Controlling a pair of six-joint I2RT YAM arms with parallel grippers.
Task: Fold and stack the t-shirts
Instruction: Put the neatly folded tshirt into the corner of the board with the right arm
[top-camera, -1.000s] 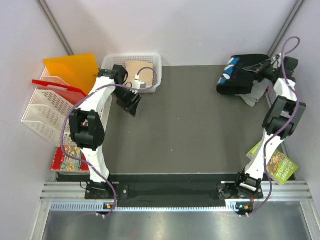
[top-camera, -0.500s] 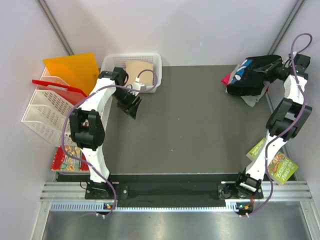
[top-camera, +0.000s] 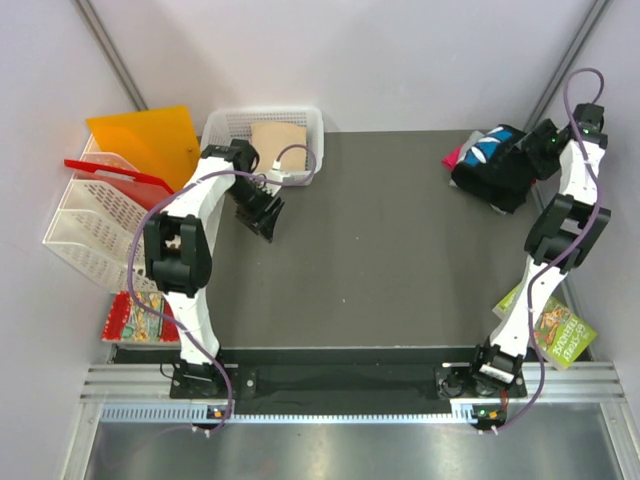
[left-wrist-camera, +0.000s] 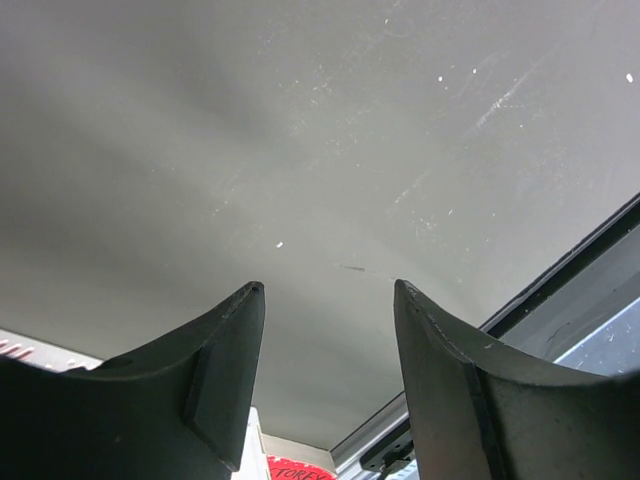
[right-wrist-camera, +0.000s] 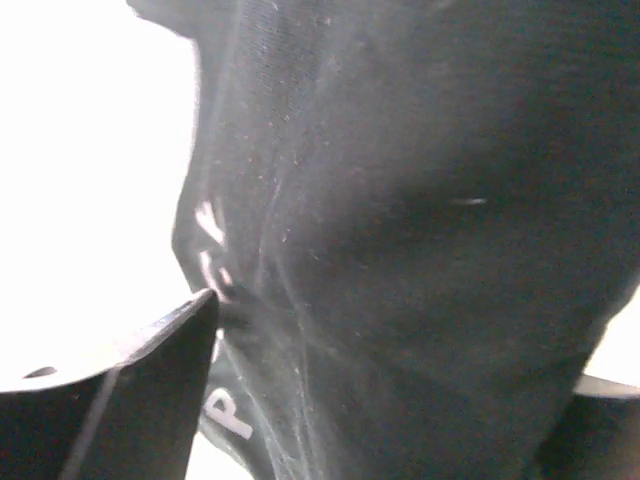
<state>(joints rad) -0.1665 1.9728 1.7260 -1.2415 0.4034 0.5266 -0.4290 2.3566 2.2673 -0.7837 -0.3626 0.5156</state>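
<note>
A bundled black t-shirt (top-camera: 492, 172) with a blue-and-white print lies at the mat's far right corner, on top of a pink cloth (top-camera: 455, 158). My right gripper (top-camera: 537, 150) is at its right side. In the right wrist view the black t-shirt (right-wrist-camera: 420, 220) fills the frame. The right gripper (right-wrist-camera: 400, 340) has its jaws wide apart, and the left fingertip (right-wrist-camera: 195, 315) touches the cloth. My left gripper (top-camera: 262, 215) hangs over the bare mat at the back left. It is open, and the left wrist view shows nothing in the left gripper (left-wrist-camera: 328, 288).
A white basket (top-camera: 225, 125) with a tan folded piece (top-camera: 278, 140) stands at the back left. Beside it are an orange sheet (top-camera: 145, 135) and a white rack (top-camera: 85, 225). Printed booklets lie at the front left (top-camera: 135, 315) and right (top-camera: 558, 332).
The right gripper carried the black bundle a little right and down, then spread its jaws. The left arm has barely moved.
</note>
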